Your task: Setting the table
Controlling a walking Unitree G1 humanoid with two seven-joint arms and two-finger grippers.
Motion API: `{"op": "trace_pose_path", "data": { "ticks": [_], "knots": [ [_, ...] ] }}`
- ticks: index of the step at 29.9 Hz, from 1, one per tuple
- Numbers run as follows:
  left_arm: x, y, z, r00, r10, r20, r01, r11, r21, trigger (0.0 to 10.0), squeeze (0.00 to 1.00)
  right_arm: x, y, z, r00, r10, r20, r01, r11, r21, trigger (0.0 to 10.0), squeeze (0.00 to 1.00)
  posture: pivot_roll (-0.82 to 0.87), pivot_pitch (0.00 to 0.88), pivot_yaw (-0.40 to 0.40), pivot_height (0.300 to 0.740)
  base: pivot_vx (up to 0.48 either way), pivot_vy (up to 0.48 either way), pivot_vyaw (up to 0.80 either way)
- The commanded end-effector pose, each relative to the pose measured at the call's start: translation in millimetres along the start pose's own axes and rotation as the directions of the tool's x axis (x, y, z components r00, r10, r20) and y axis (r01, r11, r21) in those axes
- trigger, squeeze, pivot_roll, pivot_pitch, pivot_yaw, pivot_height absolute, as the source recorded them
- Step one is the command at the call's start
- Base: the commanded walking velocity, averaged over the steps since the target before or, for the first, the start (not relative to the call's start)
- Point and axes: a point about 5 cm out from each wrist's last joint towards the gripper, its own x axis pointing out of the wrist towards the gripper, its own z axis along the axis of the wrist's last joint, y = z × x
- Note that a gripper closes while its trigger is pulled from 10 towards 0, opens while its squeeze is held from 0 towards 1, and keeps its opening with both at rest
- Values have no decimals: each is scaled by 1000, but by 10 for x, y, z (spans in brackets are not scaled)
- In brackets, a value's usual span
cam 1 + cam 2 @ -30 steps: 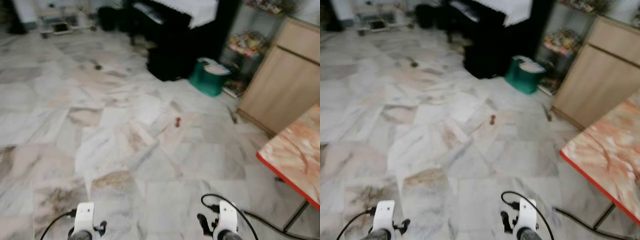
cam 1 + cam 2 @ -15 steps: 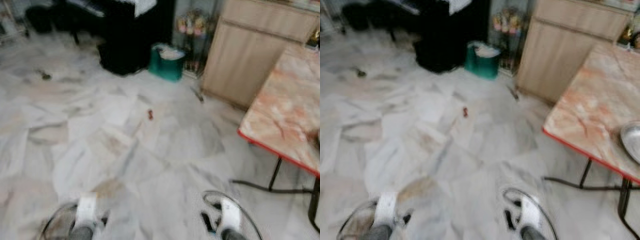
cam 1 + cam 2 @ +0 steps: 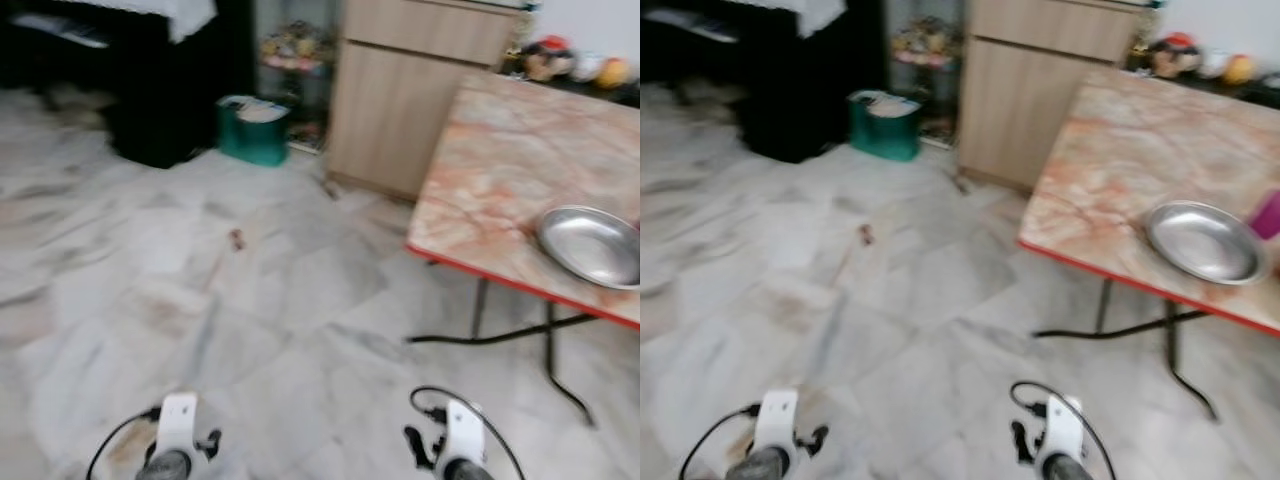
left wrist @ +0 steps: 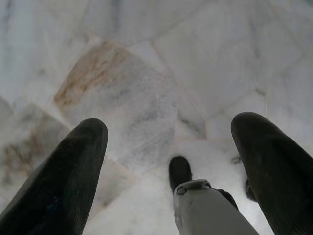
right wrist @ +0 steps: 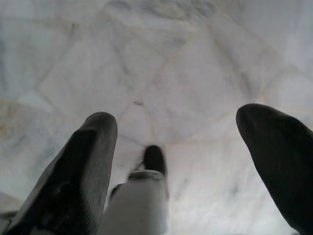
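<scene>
**Robot nearing the marble-topped table with both grippers empty**

The robot is facing a marble-topped table point(image 3: 500, 170) with a red edge, standing off to its right across the marble floor point(image 3: 250, 300). Both arms are hanging low. The left gripper point(image 4: 171, 147) is pointing down at the floor with its 2 fingers spread wide apart and nothing between them, and the right gripper point(image 5: 176, 142) is showing the same.

Judging from the blur, the robot is probably walking, so the main risk is a foot catching the table's black folding legs point(image 3: 548, 345), or the body bumping the table edge and sliding the dish.

The steel dish point(image 3: 1202, 241) is sitting near the table's front edge and looks empty. A magenta object point(image 3: 1268, 214) is standing just beside it. A green bin point(image 3: 252, 130) by the wooden cabinet point(image 3: 410, 90) is holding something pale, too blurred to identify.
</scene>
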Motion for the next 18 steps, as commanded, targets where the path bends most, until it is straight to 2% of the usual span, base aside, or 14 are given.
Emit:
{"op": "trace_pose_path", "data": {
  "ticks": [1,18],
  "knots": [
    [-1,-43,-24,1000,-13,-14,13,1000,-7,10000,0,-12,-78,-5,1000,-21,-6,21,1000,-1,10000,0,-7,42,-40,740,0,0,-763],
    [-1,-50,-22,1000,-12,-11,12,1000,-14,10000,0,-16,-72,-28,1000,-20,-12,19,1000,-4,10000,0,-7,12,-44,740,0,0,-760]
  ]
}}
